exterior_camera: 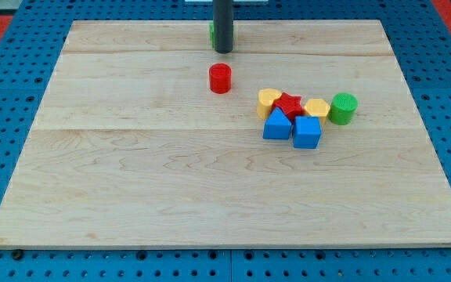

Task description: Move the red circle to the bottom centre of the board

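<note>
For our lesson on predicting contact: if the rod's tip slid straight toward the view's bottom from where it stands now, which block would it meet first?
My tip would probably meet the red circle first: it sits just below the tip, apart from it.

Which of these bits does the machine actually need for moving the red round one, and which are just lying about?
Needed:
red circle
my tip, just above the circle toward the view's top
board

Lying about:
green block behind the rod
yellow blocks
red star
blue blocks
green cylinder
</note>
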Robot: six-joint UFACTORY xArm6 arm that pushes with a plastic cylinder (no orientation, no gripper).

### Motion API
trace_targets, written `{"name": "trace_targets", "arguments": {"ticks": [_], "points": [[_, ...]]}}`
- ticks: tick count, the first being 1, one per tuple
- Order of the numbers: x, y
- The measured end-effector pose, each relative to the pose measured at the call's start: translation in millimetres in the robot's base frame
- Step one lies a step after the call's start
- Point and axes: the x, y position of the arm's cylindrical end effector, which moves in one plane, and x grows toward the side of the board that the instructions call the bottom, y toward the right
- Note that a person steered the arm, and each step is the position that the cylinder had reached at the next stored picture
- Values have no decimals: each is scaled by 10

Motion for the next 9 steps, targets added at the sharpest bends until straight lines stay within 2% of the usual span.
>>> {"name": "trace_targets", "arguments": {"ticks": [1,2,4,5,6,8,9], "points": [[404,-247],[478,-454],[262,-93],[605,602],[827,353],[498,15],[773,-238]]}}
